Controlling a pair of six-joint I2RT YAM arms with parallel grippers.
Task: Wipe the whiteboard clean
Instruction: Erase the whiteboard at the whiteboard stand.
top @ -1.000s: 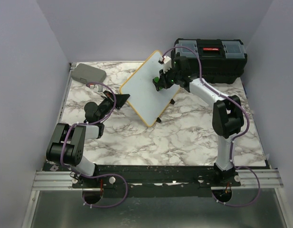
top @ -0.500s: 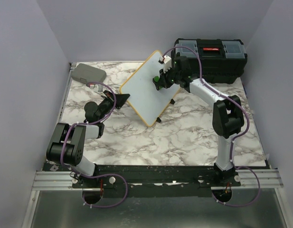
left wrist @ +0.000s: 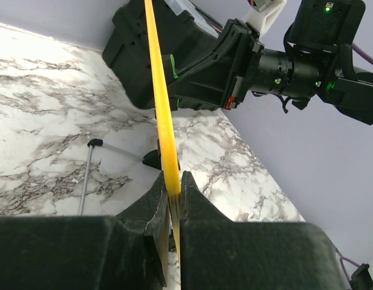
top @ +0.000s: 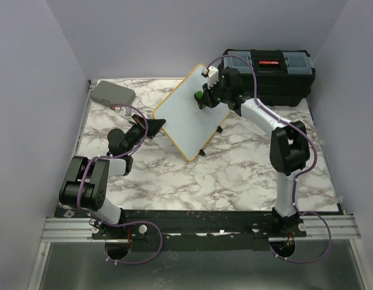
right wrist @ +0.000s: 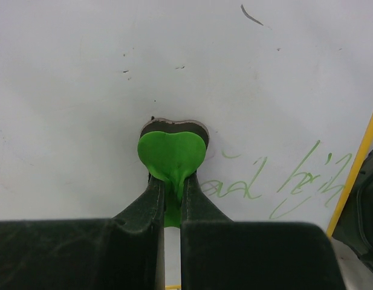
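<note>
Now: left tool pinched on whiteboard edge, right tool clamped on green eraser; hard push could twist whiteboard loose.

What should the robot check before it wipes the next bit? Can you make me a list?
1. Left pincer shut on the board frame: ok.
2. Right pincer shut on the green eraser: ok.
3. Eraser pad against the board: looks ok.
4. Board wiped clean: not ok, green writing remains to the eraser's right.
5. Room between right arm and toolbox: cannot tell.
</note>
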